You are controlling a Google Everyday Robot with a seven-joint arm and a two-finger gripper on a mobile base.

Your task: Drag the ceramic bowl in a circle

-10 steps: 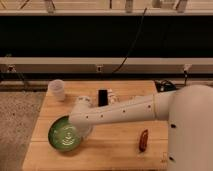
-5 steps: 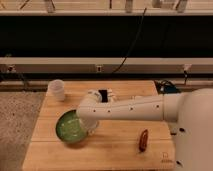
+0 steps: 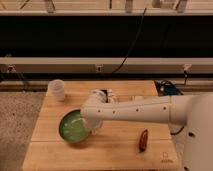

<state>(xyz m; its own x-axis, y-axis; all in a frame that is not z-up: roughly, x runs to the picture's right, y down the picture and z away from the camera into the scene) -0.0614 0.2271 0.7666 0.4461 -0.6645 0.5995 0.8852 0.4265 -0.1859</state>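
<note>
The ceramic bowl (image 3: 72, 126), green and shallow with pale rings inside, sits on the left half of the wooden table (image 3: 115, 157). My white arm reaches in from the right, over the middle of the table. My gripper (image 3: 94, 128) points down at the bowl's right rim and is shut on that rim. The arm's wrist hides the rim's far-right part.
A small white cup (image 3: 57, 89) stands at the table's back left corner. A dark item and a pale one (image 3: 107, 94) lie behind the arm. A reddish-brown oblong object (image 3: 144, 140) lies front right. A blue item with dark cables lies on the floor past the back right corner.
The bowl and the gripper have moved together to the right and away from the front edge. Most of that move came in the first half second.
</note>
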